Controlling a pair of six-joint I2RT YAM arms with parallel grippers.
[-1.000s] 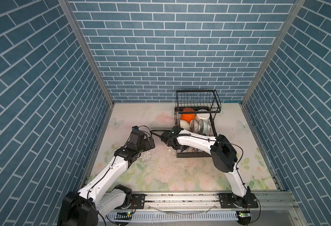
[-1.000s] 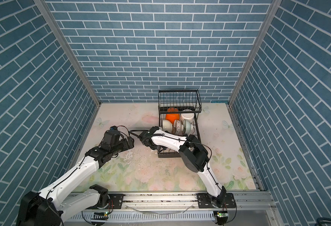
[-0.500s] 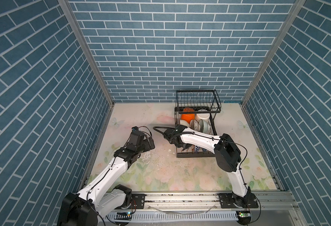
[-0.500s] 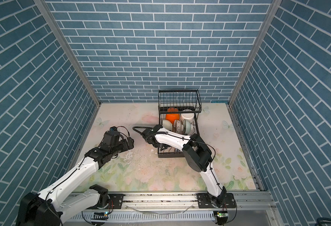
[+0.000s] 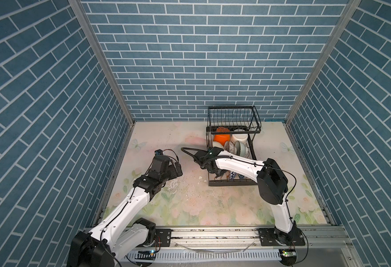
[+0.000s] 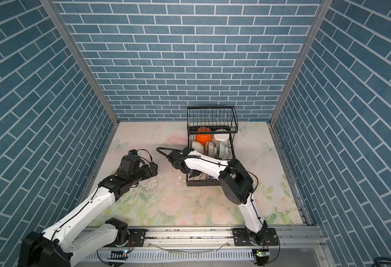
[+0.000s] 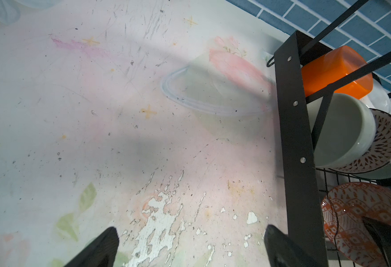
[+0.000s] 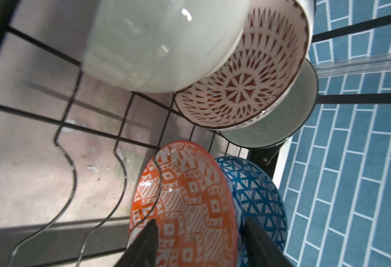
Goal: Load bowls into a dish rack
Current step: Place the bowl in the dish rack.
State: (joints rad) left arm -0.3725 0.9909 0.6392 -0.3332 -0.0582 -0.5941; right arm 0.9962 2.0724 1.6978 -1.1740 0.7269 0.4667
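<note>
Orange-patterned bowl [image 8: 189, 196] stands edgewise, right end effector [image 8: 201, 219] parted astride its rim, left end effector [image 7: 189, 228] wide.

No legible text, labels, brands or numbers, tiny mark [image 5: 144, 179] on left arm [image 5: 129, 205] too small to read

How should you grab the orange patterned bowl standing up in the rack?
Probably by its upper rim, from above, one jaw inside and one outside. The orange patterned bowl stands on edge in the dish rack, and the blue bowl sits close behind it, blocking a sideways approach.
</note>
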